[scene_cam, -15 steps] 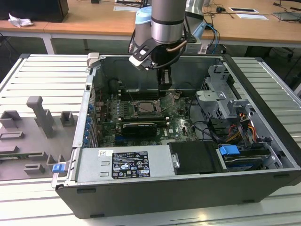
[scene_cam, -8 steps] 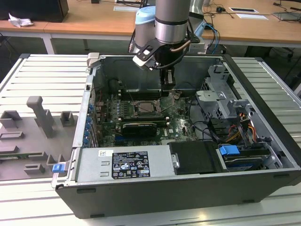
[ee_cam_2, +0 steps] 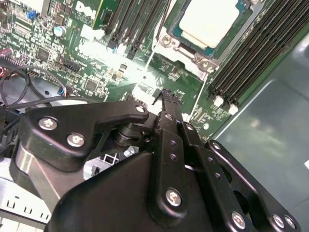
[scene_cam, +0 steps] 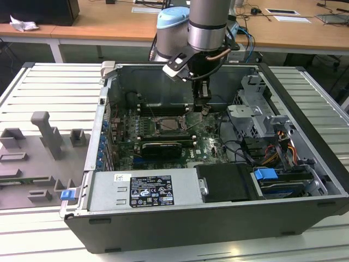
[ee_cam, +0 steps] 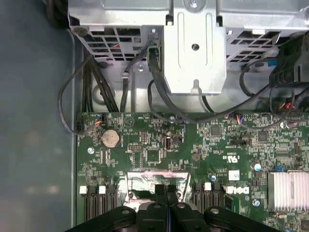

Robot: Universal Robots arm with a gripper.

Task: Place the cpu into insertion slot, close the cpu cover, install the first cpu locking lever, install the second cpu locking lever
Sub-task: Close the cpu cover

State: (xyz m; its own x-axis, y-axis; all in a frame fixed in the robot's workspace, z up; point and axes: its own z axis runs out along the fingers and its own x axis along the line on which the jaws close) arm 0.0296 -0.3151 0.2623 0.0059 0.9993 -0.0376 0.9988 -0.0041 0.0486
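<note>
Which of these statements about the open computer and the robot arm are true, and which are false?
1. The chip lies in the socket. True.
2. The gripper holds the chip. False: it is shut with nothing in it.
3. The gripper hangs outside the case. False: it hangs over the green board inside the case.
4. A round coin battery sits on the board. True.

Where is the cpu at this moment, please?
In the second wrist view, the cpu lies face-up in the insertion slot, flanked by long black memory slots on both sides, just ahead of the pincer.
</note>
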